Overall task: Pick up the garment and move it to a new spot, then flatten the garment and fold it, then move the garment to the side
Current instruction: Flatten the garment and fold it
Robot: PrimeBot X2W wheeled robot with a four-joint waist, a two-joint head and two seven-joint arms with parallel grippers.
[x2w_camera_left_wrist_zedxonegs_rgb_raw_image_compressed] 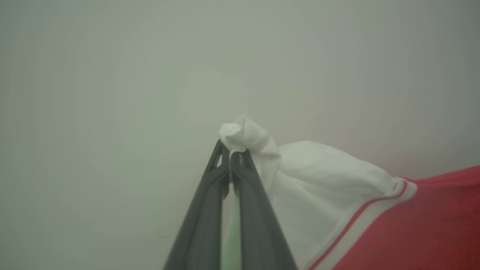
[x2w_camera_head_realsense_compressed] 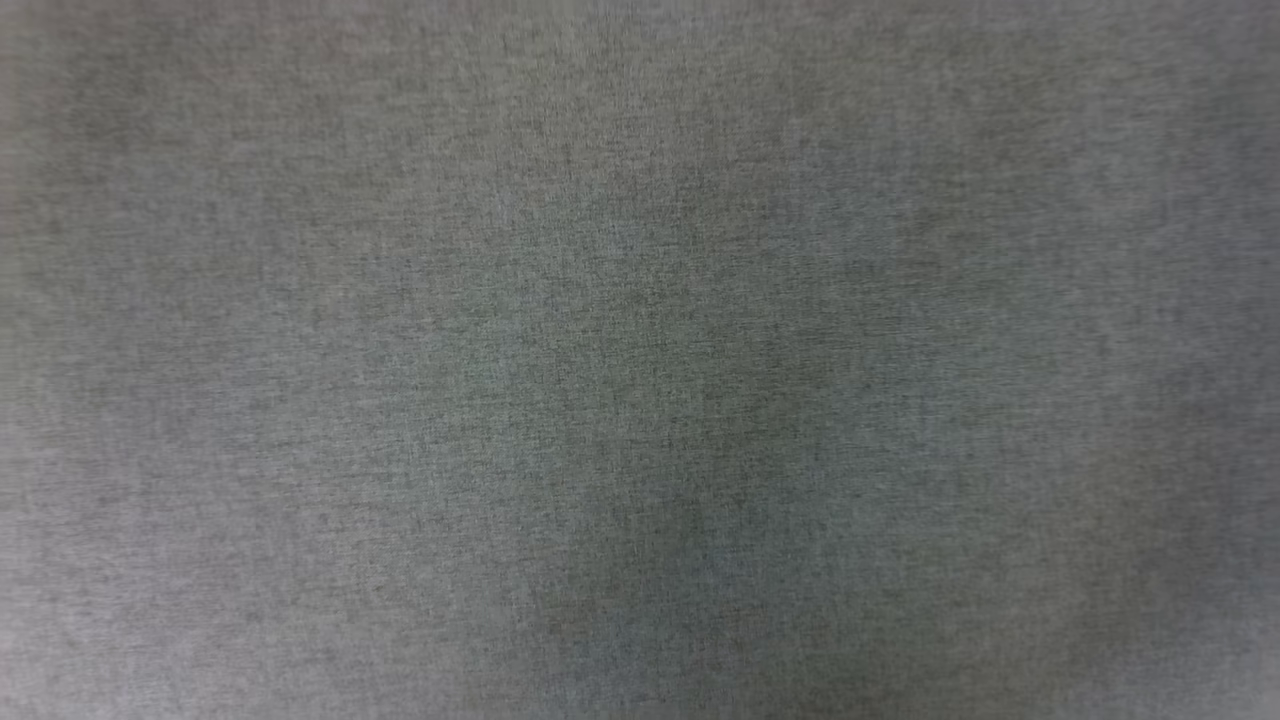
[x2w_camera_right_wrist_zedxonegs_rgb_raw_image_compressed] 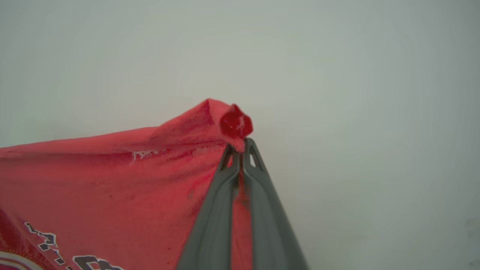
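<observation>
We started with the biggest thing: a grey woven surface [x2w_camera_head_realsense_compressed: 640, 360], seen blurred from the head camera, which we took to be the work table's cover. Next came the shirt [x2w_camera_right_wrist_zedxonegs_rgb_raw_image_compressed: 93, 180], which hung stretched between both arms and was pinched at 2 points.

The left claw [x2w_camera_left_wrist_zedxonegs_rgb_raw_image_compressed: 229, 150] was clamped narrow on a bunched tip of the white sleeve [x2w_camera_left_wrist_zedxonegs_rgb_raw_image_compressed: 326, 168]. The right claw [x2w_camera_right_wrist_zedxonegs_rgb_raw_image_compressed: 242, 148] was clamped just as tightly on a small knot of red fabric at an edge of the body.

We judged this to be the carrying or spreading-out step, with folding not yet begun. The next move called for keeping both pinches firm and lowering the 2 arms evenly, well apart, so the thin cloth would land flat rather than bunched.

The left wrist view gave us the sleeve and its red-and-white stripe trim [x2w_camera_left_wrist_zedxonegs_rgb_raw_image_compressed: 360, 213]. The right wrist view gave us dark lettering [x2w_camera_right_wrist_zedxonegs_rgb_raw_image_compressed: 48, 240] printed on the red. From these views we could not tell how near the shirt was to the table.
</observation>
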